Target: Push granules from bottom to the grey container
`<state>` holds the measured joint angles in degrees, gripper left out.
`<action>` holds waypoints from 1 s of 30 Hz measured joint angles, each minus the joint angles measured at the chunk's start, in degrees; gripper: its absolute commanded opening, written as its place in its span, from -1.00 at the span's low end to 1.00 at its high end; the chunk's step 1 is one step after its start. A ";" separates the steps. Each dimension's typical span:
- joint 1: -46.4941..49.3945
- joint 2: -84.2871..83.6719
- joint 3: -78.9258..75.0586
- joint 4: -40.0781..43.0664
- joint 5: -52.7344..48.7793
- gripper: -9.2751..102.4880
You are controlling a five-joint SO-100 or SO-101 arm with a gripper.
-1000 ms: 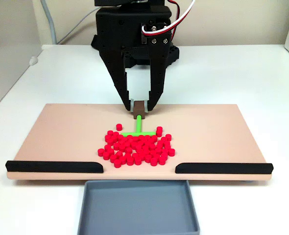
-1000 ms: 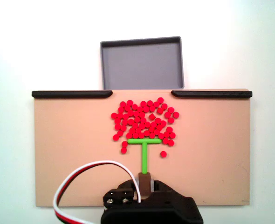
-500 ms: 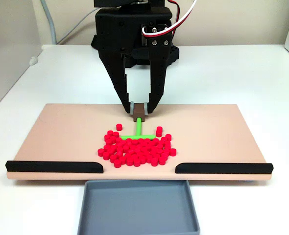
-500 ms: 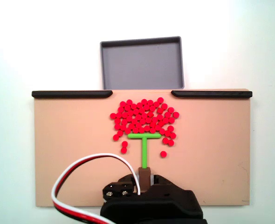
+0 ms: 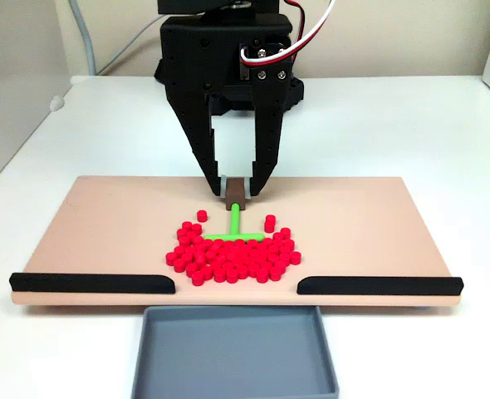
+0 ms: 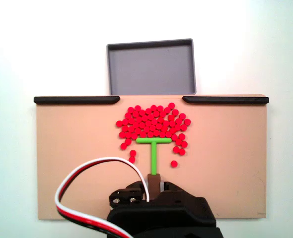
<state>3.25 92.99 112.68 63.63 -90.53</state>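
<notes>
The red granules [image 5: 232, 256] [image 6: 151, 122] lie in a tight cluster on the beige board [image 5: 104, 224] [image 6: 72, 158], just short of the gap between two black strips. A few stray granules [image 6: 174, 163] sit behind the cluster. My black gripper [image 5: 236, 192] [image 6: 154, 179] is shut on the brown handle of a green T-shaped stick [image 5: 233, 226] [image 6: 153, 153], whose crossbar presses against the cluster's rear edge. The grey container [image 5: 233, 353] [image 6: 151, 67] sits empty beyond the gap, against the board's edge.
Black strips [image 5: 91, 283] [image 5: 379, 285] [image 6: 77, 99] [image 6: 225, 99] line the board edge on either side of the gap. A red, white and black cable [image 6: 87, 173] loops from my arm. The white table [image 5: 394, 125] surrounds the board.
The stick's crossbar has advanced toward the grey container, packing the granules into a tighter cluster nearer the gap. A few granules stayed behind the crossbar.
</notes>
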 measured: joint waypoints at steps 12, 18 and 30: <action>0.00 -0.09 -1.05 0.53 0.00 -0.84; -0.09 -0.18 -1.41 0.53 0.00 -0.84; -0.09 -0.26 -2.20 0.53 0.00 -0.84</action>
<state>3.16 92.72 110.48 64.16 -90.53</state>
